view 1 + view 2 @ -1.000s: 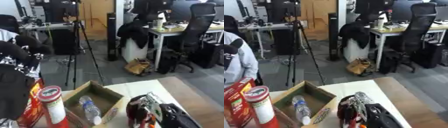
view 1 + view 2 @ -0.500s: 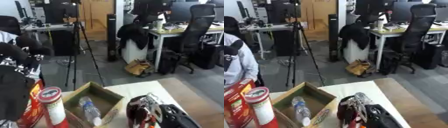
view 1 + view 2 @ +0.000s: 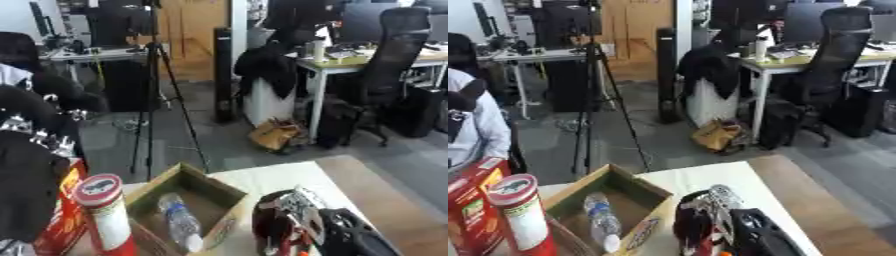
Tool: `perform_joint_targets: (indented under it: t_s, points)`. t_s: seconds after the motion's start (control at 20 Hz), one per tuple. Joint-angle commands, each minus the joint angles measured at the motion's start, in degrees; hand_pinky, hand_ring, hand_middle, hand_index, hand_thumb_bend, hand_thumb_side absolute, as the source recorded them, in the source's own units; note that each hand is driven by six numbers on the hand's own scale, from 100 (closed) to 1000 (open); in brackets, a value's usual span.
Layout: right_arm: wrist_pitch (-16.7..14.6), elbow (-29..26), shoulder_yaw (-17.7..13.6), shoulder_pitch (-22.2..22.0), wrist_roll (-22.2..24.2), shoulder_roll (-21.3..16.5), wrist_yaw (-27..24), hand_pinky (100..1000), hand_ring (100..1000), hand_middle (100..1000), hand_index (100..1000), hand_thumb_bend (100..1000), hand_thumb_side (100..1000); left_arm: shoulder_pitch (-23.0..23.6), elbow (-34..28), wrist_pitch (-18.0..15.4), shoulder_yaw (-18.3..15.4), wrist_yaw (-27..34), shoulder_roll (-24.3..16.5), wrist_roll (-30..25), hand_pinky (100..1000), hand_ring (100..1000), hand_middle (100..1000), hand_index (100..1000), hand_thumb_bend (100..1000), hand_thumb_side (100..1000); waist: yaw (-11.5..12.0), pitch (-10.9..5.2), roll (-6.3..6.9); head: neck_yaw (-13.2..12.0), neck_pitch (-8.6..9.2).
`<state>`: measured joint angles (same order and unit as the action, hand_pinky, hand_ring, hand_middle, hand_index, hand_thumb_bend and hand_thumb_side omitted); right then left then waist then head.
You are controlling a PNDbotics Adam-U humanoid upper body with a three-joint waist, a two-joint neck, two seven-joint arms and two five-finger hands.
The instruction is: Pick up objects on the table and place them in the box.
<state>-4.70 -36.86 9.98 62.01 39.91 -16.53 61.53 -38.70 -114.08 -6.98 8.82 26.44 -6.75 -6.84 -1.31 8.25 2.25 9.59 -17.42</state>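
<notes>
A: What is seen of the right hand (image 3: 710,220)?
B: It is raised at the lower middle, just right of the box (image 3: 605,205), with something dark red and white clasped in its curled fingers; what the thing is cannot be told.
A: And the box?
B: It is set open on the table (image 3: 710,177), and a clear bottle (image 3: 601,220) is laid inside on its bottom.
A: What is placed beside it?
B: A red can (image 3: 522,215) is stood upright just left of the box, with a red carton (image 3: 470,210) at its left.
A: The left hand?
B: Only a black arm (image 3: 31,195) is shown at the left edge; the fingers cannot be told.
</notes>
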Motion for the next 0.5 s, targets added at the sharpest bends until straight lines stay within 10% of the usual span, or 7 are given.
perform_joint_targets:
  t_s: [0.05, 0.5]
  points:
    - [0.41, -1.88, -0.29, 1.33, -0.4, -0.98, -0.6, 100, 660, 625, 708, 348, 211, -0.92, -0.51, 0.05, -0.43, -0.29, -0.09, -0.08, 1000, 664, 625, 603, 100, 744, 0.01, -0.82, -0.17, -0.02, 0.51]
    - [1.19, -2.64, -0.24, 1.44, -1.12, -1.0, -0.8, 100, 621, 498, 632, 274, 204, -0.88, -0.51, 0.06, -0.47, -0.39, -0.1, -0.06, 1000, 664, 626, 603, 100, 744, 0.06, -0.83, -0.2, 0.01, 0.61]
